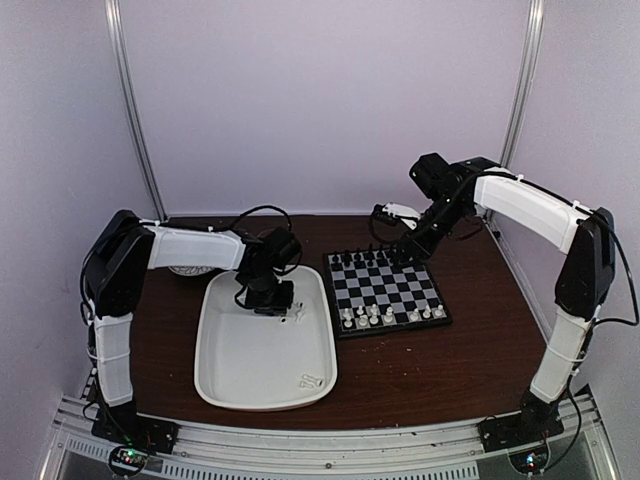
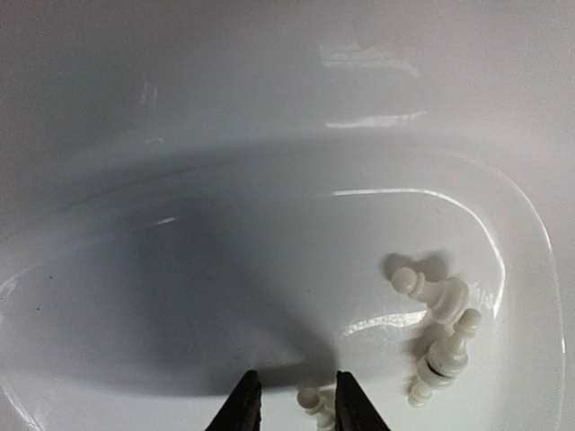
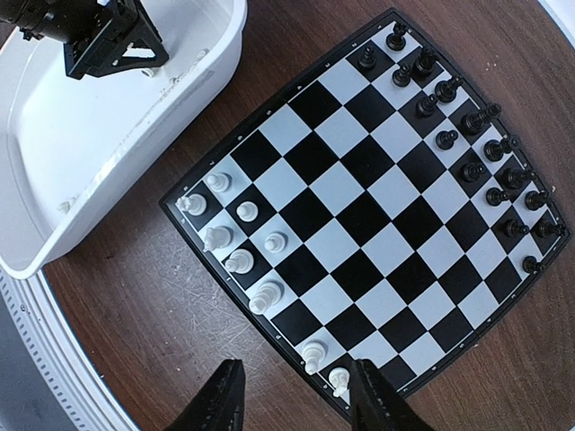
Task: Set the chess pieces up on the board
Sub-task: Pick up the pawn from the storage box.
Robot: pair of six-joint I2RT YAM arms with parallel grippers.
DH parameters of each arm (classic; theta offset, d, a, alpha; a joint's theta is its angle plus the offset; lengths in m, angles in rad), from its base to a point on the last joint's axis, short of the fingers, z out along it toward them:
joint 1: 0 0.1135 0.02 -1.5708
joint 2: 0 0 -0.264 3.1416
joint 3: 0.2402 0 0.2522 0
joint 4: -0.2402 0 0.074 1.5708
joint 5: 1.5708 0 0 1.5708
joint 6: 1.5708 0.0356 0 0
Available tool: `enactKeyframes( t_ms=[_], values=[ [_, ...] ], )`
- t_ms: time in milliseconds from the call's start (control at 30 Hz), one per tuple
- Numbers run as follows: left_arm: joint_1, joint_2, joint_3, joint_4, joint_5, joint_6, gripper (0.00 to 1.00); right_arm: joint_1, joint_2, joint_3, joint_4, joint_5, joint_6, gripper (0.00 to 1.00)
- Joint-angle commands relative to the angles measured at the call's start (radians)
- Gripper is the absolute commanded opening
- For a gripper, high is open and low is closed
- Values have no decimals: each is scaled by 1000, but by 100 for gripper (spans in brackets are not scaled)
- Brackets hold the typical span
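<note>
A dark brown wood-grain tabletop (image 1: 440,370) filled a booth closed in by pale lilac walls (image 1: 320,100). Thin aluminium posts (image 1: 130,110) rose at the back corners, and a ribbed metal rail (image 1: 320,450) ran along the near edge. The light was soft and left a broad grey shadow under the left arm.

On the left half of the tabletop sat a large white oblong plastic tray (image 1: 240,360). Just to its right, with a narrow strip of brown between them, lay the small square chessboard (image 1: 385,292) of black and pale checks inside a thin black rim.

The tiny white plastic chessmen (image 3: 238,262) were in two places. Several stood upright on the two rows of the chessboard nearest the arms, and a few lay on their sides in the near right corner of the tray (image 2: 440,305). Tiny black chessmen (image 3: 467,135) lined the two far rows.

The left tool (image 2: 298,406) hung low inside the tray with its fingers drawn narrow. One fallen white piece (image 2: 313,397) lay between the fingers, and I could not tell whether they pinched it or only framed it.

The right tool (image 3: 296,395) hovered above the chessboard. Its fingers were spread and nothing was between them.
</note>
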Motion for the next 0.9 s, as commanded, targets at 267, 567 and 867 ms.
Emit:
enactKeyframes(
  t_ms=[267,567,867],
  values=[
    [-46,35,-53,-109,46,-21,28,-5,2,17,-8,-19,7,43],
    [-54,29,-76,-106,46,-19,28,-5,-2,13,-9,-29,7,43],
    [-70,30,-63,-112,99,44,33,-5,-3,13,-11,-29,8,43]
  ],
)
